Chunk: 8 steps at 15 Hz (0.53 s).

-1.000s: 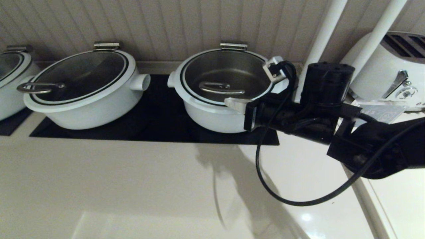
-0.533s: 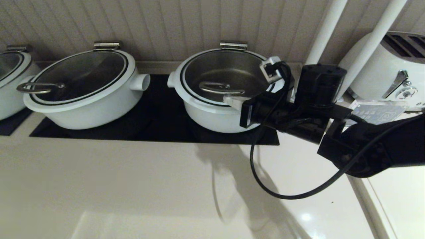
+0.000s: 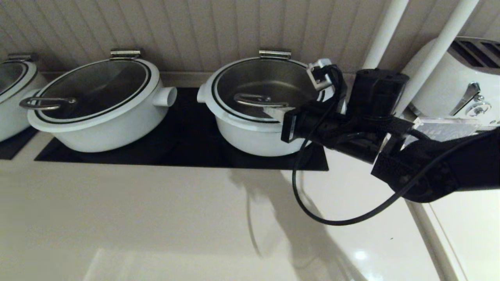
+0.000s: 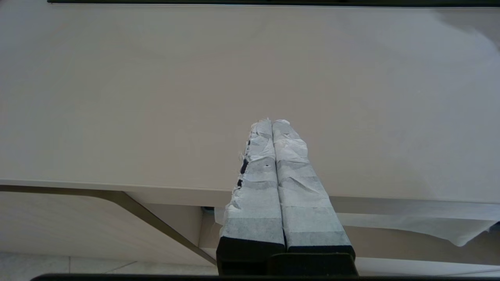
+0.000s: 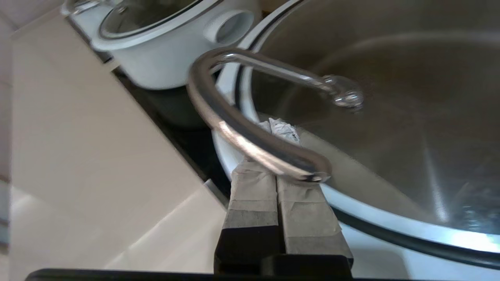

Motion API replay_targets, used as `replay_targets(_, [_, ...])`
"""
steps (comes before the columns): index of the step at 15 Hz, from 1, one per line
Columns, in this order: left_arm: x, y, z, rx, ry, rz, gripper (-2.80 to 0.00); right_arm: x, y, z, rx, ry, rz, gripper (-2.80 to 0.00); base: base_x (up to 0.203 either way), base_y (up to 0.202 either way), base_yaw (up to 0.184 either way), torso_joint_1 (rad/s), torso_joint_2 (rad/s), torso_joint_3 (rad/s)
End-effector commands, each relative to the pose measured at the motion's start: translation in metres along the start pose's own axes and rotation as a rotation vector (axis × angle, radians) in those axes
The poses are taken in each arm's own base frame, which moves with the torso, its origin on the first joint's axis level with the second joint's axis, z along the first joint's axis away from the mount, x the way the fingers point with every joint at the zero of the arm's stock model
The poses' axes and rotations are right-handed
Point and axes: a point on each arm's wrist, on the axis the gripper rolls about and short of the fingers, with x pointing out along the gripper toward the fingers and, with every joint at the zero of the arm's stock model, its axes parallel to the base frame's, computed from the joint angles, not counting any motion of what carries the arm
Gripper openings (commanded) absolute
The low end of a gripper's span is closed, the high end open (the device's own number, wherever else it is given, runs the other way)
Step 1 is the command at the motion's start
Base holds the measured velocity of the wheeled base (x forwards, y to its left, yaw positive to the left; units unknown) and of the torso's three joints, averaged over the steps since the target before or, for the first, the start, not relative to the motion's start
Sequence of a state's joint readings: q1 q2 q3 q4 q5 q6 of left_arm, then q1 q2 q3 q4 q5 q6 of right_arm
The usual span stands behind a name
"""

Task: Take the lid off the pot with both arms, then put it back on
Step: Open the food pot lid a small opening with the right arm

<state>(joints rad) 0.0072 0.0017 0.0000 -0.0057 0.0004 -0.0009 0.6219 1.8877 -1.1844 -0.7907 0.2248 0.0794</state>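
The pot stands on the black hob, right of centre, with the glass lid on it and its hinge at the back. My right gripper is shut, and its taped fingertips are pushed under the steel loop handle from the front right. In the right wrist view the handle crosses over the shut fingers, with the right gripper's tips just past it above the lid's glass. My left gripper is shut and empty over the beige counter's front edge, outside the head view.
A wider white pot with darker lid glass stands to the left on the hob; another pot sits at the left edge. A white toaster and two white posts stand at the right. A panelled wall lies close behind.
My right gripper has moved left and up, sliding its tips under the loop handle. The handle and the lid's front edge sit slightly higher now.
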Motion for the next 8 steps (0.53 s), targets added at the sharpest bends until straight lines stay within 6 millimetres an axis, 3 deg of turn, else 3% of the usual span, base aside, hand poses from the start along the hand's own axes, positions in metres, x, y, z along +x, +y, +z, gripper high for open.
replay_targets(1, [0.0000, 0.0000, 0.0000, -0.001, -0.001, 0.000, -2.80, 0.0019, -0.0009, 0.0029, -0.003, -0.018, -0.017, -2.80, 0.000, 0.000, 0.000, 0.000, 0.00, 0.000])
replay_targets(8, [0.0000, 0.0000, 0.0000, -0.001, -0.001, 0.000, -2.80, 0.0018, -0.0005, 0.0122, -0.011, -0.048, -0.033, -2.80, 0.000, 0.000, 0.000, 0.000, 0.00, 0.000])
